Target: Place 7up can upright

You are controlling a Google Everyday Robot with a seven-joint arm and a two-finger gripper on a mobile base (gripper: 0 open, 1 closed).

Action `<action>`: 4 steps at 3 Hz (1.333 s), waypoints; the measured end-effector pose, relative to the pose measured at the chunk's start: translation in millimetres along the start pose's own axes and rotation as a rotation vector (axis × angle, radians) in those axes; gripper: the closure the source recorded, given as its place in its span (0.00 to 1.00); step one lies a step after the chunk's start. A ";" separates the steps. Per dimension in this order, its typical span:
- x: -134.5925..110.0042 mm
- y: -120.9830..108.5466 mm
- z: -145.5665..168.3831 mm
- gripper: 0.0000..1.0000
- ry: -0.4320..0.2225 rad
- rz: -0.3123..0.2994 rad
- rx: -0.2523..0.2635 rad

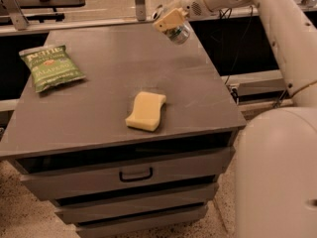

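Observation:
The 7up can (178, 33) is a small silvery can with green markings. It hangs tilted in the air above the far right part of the grey table (114, 108). My gripper (171, 23) is shut on the can, with a tan finger (167, 20) across its upper side. The arm reaches in from the upper right.
A yellow sponge (145, 111) lies near the table's front middle. A green chip bag (51, 66) lies flat at the left. Drawers (133, 173) are below the tabletop. My large white arm link (277, 172) fills the lower right. A railing runs behind the table.

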State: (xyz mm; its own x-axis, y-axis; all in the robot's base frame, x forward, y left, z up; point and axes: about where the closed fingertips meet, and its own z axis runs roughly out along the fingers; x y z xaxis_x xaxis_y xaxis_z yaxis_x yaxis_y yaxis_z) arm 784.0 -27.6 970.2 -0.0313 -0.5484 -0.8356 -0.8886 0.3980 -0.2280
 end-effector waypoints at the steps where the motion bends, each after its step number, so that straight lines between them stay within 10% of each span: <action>1: -7.8 9.9 -34.0 1.00 -0.242 0.033 -0.054; 2: -13.8 23.9 -49.5 1.00 -0.460 0.092 -0.141; 4: 4.7 43.3 -44.4 1.00 -0.636 0.237 -0.275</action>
State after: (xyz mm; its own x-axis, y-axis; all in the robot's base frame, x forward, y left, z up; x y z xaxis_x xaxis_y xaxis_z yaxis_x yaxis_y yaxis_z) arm 725.1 -45.6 978.6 -0.0396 0.0958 -0.9946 -0.9764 0.2077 0.0589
